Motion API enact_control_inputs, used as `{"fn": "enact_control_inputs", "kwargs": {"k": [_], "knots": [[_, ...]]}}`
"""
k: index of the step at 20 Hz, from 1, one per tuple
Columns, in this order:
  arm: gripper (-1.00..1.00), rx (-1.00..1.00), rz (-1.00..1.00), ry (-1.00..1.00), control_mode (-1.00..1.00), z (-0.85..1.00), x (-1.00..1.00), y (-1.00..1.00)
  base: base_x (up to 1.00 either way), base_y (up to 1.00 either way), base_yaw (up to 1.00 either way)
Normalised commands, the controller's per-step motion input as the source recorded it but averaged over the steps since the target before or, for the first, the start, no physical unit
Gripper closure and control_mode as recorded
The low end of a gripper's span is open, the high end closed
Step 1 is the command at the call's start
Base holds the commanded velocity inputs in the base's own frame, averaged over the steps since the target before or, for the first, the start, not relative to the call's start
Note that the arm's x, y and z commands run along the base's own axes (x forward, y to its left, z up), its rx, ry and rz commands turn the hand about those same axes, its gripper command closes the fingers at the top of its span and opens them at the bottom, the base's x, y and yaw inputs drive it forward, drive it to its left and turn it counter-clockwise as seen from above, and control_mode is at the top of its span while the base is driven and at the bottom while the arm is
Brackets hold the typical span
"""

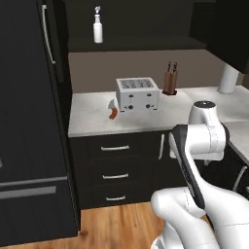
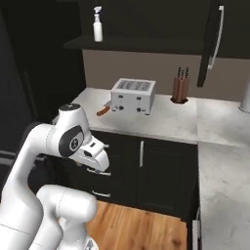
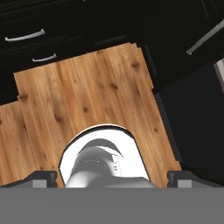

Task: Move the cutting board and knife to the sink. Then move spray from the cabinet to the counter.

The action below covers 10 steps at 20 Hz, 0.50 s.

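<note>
The small white plastic spray bottle with a slim neck and blue-and-white trigger nozzle [image 1: 97, 28] stands upright on the dark shelf recess [image 1: 136, 44] of the black cabinet above the desk, its long axis vertical. Which way the nozzle faces is too small to tell.

On the white-grey veined marble desk [image 1: 92, 119], the knife with a curved orange-red handle [image 1: 113, 114] lies just left of the boxy silver four-slot toaster [image 1: 137, 93]. Its handle points toward the near edge, and its pale blade runs back toward the toaster, partly hidden behind it. In the right base view only the handle [image 2: 103, 111] is clear.

A brown wooden block holding two thin black-handled knives [image 1: 170, 80] stands upright at the far wall, right of the toaster. A tall black cabinet front with a long silver bar handle [image 1: 46, 34] fills the left, cut off by the frame.

The gripper [image 3: 112, 177] hangs low over the plank wood floor [image 3: 87, 96], its two dark fingertips [image 3: 41, 178] spread fully apart at the view's corners, holding nothing.
</note>
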Motion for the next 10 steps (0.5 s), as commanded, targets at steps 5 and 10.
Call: {"fn": "enact_control_inputs", "kwargs": {"k": [5,10], "knots": [[-1.0,0.0,0.0,0.0,1.0,0.0,0.0,0.0,0.78,0.07,0.03],[-1.0,0.0,0.0,0.0,1.0,0.0,0.0,0.0,0.58,0.22,0.0]]}}
